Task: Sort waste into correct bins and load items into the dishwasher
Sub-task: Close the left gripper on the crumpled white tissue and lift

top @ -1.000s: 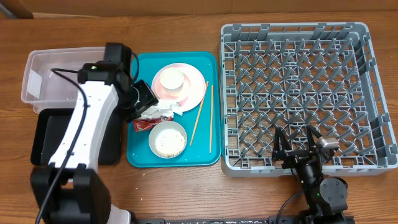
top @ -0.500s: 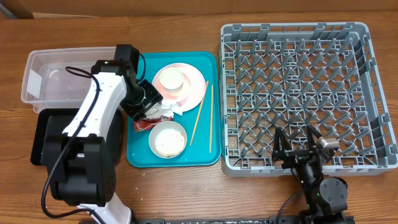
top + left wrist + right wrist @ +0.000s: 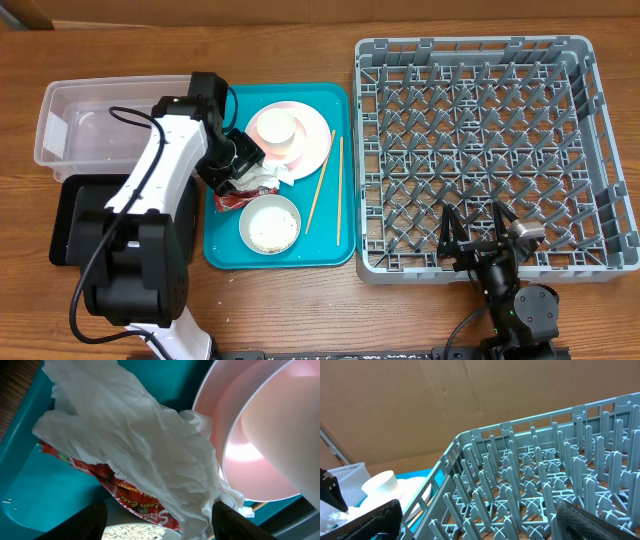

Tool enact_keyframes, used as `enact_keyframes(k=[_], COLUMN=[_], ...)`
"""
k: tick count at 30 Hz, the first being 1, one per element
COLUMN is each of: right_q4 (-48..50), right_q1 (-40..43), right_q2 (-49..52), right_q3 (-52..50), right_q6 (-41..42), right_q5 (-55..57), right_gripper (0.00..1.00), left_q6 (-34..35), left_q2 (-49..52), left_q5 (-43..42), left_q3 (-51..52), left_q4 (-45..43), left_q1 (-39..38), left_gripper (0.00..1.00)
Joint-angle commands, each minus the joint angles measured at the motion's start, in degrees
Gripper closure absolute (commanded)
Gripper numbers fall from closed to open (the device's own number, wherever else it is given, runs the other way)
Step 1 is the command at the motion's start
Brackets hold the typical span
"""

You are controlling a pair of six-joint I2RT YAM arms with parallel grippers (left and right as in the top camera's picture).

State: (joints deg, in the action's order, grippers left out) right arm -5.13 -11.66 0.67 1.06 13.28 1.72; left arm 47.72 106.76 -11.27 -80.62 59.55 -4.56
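Observation:
The crumpled white-and-red wrapper (image 3: 256,184) lies on the teal tray between the pink plate (image 3: 308,148) and the white bowl (image 3: 270,223) holding rice. A small white cup (image 3: 275,126) stands on the plate. Two chopsticks (image 3: 321,183) lie on the tray's right side. My left gripper (image 3: 243,168) is open and low over the wrapper (image 3: 135,445), one finger on each side of its lower part (image 3: 162,522). The plate (image 3: 250,467) is just to the right. My right gripper (image 3: 478,233) is open and empty over the front edge of the dish rack (image 3: 470,60), which also shows in the right wrist view (image 3: 530,485).
The teal tray (image 3: 222,250) sits left of the rack. The clear tub (image 3: 70,110) and the black tray (image 3: 70,225) stand to the left of it, partly under my left arm. Bare wooden table lies along the front.
My left arm has swung and its gripper has moved slightly right and down onto the wrapper. The right arm has not moved.

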Motion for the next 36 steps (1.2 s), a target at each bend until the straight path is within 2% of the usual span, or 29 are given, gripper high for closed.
enact_keyframes(k=[1,4,11,22,30,36], right_q4=[0.4,0.4,0.4,0.4,0.4,0.4], right_q1=[0.2,0.2,0.2,0.2,0.2,0.2], right_q2=[-0.5,-0.5,-0.5,-0.5,-0.5,-0.5], right_q3=[-0.6,-0.6,-0.6,-0.6,-0.6,-0.6], right_q6=[-0.2,-0.2,-0.2,-0.2,-0.2,-0.2], right_q5=[-0.1,-0.1,-0.1,-0.1,-0.1,-0.1], right_gripper=[0.0,0.0,0.0,0.0,0.0,0.0], left_q6=[0.8,0.8,0.8,0.7,0.7,0.7], left_q2=[0.8,0.8,0.8,0.8,0.8,0.8], left_q5=[1.9,2.0,4.0,4.4,4.4,4.4], left_q3=[1.4,2.9,4.4,4.9,9.1,9.4], left_q4=[-0.4,-1.2,-2.1,-4.7,-9.6,-10.8], left_q1=[-1.0,-1.0,-1.0,-1.6,-1.6,-1.5], left_gripper=[0.36,0.4,0.44,0.42,0.39,0.44])
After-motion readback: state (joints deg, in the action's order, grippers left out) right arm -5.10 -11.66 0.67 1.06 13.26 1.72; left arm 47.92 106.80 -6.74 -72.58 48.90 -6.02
